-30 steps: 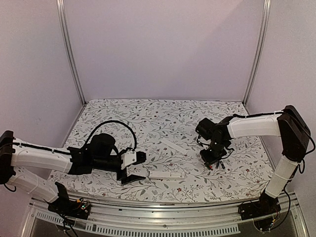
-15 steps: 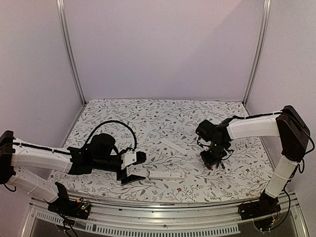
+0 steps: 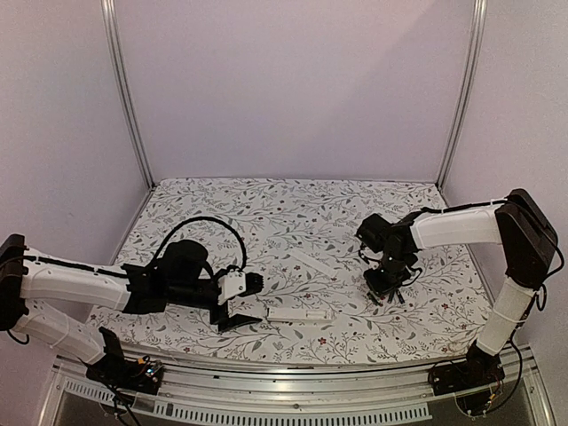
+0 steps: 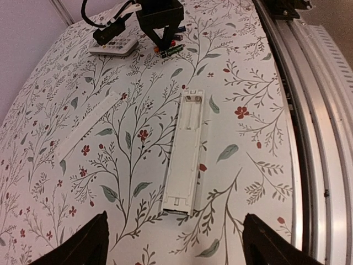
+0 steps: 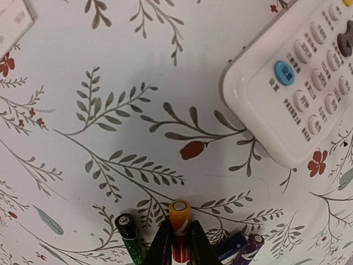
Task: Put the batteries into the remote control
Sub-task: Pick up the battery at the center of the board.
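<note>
None of the batteries had been loaded. The slim white plastic remote [image 4: 186, 157], lying back-up just ahead of the wide-open left claw [image 4: 175, 223], showed an empty compartment, and its white strip-shaped cover [image 4: 88, 130] lay to that claw's left. One short red cylindrical battery [image 5: 180, 218] was pinched in the closed right claw [image 5: 180, 243], with a black cell [image 5: 127, 227] and bluish-purple cells [image 5: 242, 244] flanking it on the floral desk [image 5: 110, 66]. Carrying and insertion were judged yet to be done.

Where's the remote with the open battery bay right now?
Top view: the open remote lies near the front edge of the table, just right of the left gripper. In the left wrist view it lies bay-up ahead of the open jaws.
</note>
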Robot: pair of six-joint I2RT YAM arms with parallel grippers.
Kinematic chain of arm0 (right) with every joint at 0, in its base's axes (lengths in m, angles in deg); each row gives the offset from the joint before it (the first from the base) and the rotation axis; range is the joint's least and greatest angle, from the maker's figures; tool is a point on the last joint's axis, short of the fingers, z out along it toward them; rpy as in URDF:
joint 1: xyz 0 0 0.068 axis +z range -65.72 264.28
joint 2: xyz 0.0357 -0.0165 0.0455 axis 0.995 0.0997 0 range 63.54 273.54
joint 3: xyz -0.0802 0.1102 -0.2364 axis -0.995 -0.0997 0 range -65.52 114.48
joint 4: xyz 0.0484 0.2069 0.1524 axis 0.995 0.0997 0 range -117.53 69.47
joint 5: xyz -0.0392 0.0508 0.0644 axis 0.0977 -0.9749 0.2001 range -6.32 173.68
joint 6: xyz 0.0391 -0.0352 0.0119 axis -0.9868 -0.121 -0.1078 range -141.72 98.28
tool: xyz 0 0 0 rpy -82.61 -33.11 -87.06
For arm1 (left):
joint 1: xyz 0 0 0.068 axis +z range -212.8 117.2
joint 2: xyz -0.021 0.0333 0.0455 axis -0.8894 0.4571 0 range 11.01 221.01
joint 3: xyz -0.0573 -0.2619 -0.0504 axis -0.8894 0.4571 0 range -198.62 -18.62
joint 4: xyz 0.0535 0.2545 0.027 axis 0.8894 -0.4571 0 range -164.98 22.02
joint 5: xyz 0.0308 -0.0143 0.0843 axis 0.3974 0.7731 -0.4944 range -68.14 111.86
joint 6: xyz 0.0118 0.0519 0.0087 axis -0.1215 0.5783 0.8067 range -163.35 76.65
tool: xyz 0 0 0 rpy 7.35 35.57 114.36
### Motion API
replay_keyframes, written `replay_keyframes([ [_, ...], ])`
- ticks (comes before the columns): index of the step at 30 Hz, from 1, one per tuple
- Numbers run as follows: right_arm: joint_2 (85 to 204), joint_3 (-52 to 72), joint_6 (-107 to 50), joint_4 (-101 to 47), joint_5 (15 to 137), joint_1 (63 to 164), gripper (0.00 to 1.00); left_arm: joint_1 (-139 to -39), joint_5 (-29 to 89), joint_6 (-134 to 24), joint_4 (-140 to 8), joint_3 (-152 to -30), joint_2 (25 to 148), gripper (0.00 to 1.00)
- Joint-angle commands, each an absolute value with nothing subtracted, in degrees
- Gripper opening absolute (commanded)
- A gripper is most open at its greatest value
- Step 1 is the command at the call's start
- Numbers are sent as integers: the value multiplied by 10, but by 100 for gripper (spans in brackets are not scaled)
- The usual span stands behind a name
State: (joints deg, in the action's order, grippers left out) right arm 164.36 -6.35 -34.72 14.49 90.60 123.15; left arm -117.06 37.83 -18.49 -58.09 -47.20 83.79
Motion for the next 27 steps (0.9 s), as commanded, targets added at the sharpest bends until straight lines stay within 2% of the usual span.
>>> replay_keyframes([
  [1, 1671, -79, -341, 148, 910, 1223, 13, -1177, 377, -180, -586, -482, 842, 83],
  [11, 1684, -76, -344, 154, 911, 1217, 12, -1176, 371, -174, -592, -485, 837, 84],
  [18, 1679, -71, -340, 162, 908, 1216, 0, -1174, 370, -177, -592, -484, 829, 84],
  [27, 1640, -12, -314, 196, 931, 1216, 0, -1168, 375, -176, -590, -476, 827, 84],
])
